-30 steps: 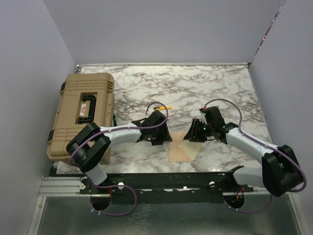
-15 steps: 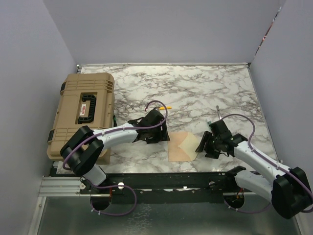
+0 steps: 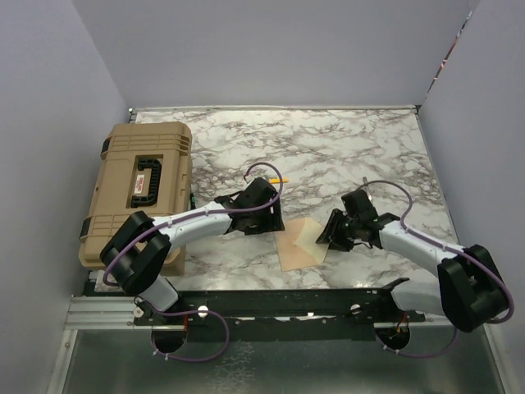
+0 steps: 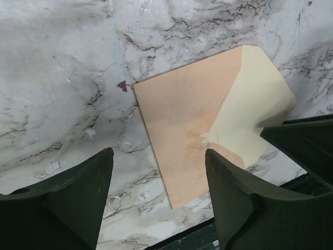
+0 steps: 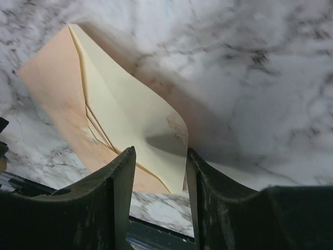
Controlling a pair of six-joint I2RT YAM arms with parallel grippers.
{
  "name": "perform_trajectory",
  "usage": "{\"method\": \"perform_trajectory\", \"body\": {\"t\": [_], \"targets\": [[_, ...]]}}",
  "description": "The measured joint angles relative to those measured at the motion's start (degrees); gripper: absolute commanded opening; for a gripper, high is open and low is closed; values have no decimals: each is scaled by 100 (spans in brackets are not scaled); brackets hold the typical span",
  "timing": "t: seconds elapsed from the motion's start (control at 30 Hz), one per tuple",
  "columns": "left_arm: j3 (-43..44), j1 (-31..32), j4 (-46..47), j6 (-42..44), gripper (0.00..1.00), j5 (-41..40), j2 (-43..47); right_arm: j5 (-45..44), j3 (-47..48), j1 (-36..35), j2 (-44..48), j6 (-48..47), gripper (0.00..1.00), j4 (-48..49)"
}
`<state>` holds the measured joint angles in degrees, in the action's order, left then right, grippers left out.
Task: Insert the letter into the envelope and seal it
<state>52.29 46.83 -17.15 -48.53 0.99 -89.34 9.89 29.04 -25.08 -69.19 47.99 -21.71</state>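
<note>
envelope [image 3: 299,245] lies flap-open at the middle of the desk's [image 3: 328,148] near edge | letter not separately visible (thin layered edges at the mouth suggest it's inside) | my left gripper [image 4: 158,161] hangs wide over the body, ready to pin it | my right gripper [image 5: 158,156], narrowly parted, straddles the raised flap [image 5: 135,120] tip to fold it shut

Left gripper [image 3: 275,226] and right gripper [image 3: 326,236] face inward, jaws parted.

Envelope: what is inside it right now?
The envelope lies flat with its cream flap open. Its pocket is covered by the tan front, so any letter inside cannot be seen.
</note>
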Motion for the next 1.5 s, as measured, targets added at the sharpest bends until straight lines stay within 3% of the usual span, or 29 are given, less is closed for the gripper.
{"method": "perform_trajectory", "body": {"t": [0.3,0.5,0.87,1.23,1.37,1.5], "targets": [[286,-201,-409,162,75,-570,262,275,916,0,-1440,-726,48,1113],[354,-452,-538,365,76,-710,407,107,1794,0,-1937,-1281,53,1152],[669,-662,-605,927,72,-898,549,-1711,2240,131,-1272,-1906,72,-157],[726,-664,-466,1425,73,-942,857,-2594,2240,490,-1373,-2061,74,-1019],[726,-664,-387,1565,78,-914,909,-2586,2240,590,-1611,-2127,73,-1054],[710,-664,-334,1648,95,-868,933,-2468,2234,780,-1814,-2295,69,-966]]}}
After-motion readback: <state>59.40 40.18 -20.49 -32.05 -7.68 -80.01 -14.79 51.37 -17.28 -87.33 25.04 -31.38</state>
